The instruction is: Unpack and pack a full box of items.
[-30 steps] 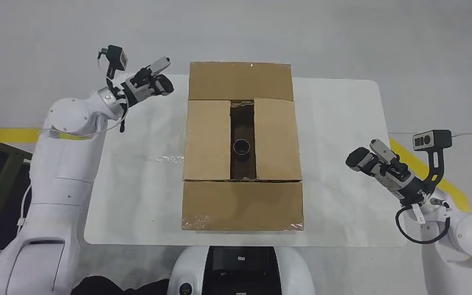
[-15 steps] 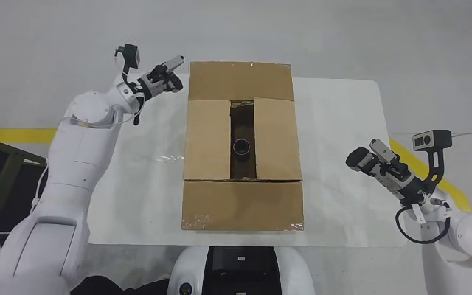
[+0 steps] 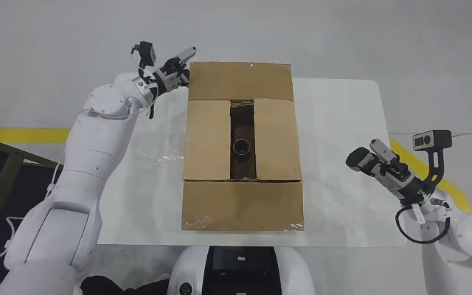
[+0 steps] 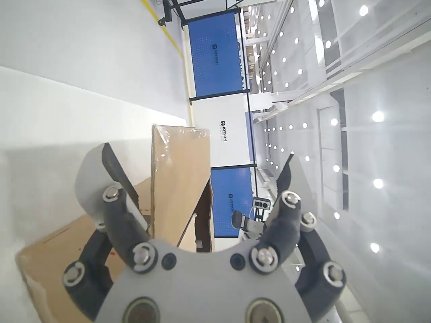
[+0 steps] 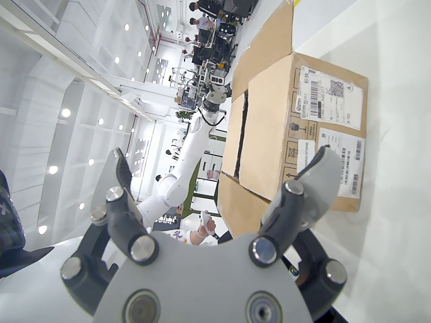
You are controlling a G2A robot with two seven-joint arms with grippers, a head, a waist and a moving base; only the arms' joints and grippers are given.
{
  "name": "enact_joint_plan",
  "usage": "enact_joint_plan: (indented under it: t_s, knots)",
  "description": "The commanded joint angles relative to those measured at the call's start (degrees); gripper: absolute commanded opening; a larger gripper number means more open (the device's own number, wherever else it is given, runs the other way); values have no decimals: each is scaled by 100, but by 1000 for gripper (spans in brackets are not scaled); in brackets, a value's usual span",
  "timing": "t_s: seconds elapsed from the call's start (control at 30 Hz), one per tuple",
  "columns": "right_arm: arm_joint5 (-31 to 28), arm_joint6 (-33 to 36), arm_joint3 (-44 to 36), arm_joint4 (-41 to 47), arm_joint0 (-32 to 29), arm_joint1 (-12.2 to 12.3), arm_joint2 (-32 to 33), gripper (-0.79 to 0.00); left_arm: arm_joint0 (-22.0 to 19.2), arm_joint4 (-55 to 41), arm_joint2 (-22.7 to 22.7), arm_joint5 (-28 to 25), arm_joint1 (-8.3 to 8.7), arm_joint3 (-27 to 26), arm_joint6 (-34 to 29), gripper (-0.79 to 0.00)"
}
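Note:
A brown cardboard box (image 3: 207,140) stands in the middle of the white table (image 3: 339,110). Its far and near outer flaps are folded out flat. The two inner flaps lie almost closed, and a dark round item (image 3: 243,147) shows in the narrow gap between them. My left gripper (image 3: 182,61) is open and empty, right beside the box's far left corner. In the left wrist view the gripper (image 4: 198,166) has the box's flap (image 4: 178,176) just ahead of it. My right gripper (image 3: 366,156) is open and empty above the table, well off the right side of the box (image 5: 269,119).
Bare white tabletop lies on both sides of the box. A yellow floor line (image 3: 22,135) runs past the table's left edge. White labels (image 5: 328,92) cover the box's right side wall.
My left arm has swung to the right and farther back, bringing its gripper up to the box's far left corner. The right arm and the box have not moved.

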Motion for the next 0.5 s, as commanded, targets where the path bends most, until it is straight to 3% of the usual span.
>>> enact_joint_plan:
  t_s: [0.0,0.23,0.47]
  knots:
    - [0,0,0,0,0,0,0,0,-42,-180,-20,-18,-34,85,-70,0]
    - [0,0,0,0,0,0,0,0,-88,-1021,-251,112,-90,194,-668,0]
    - [0,0,0,0,0,0,0,0,-37,-1450,-508,313,-48,-28,-1233,0]
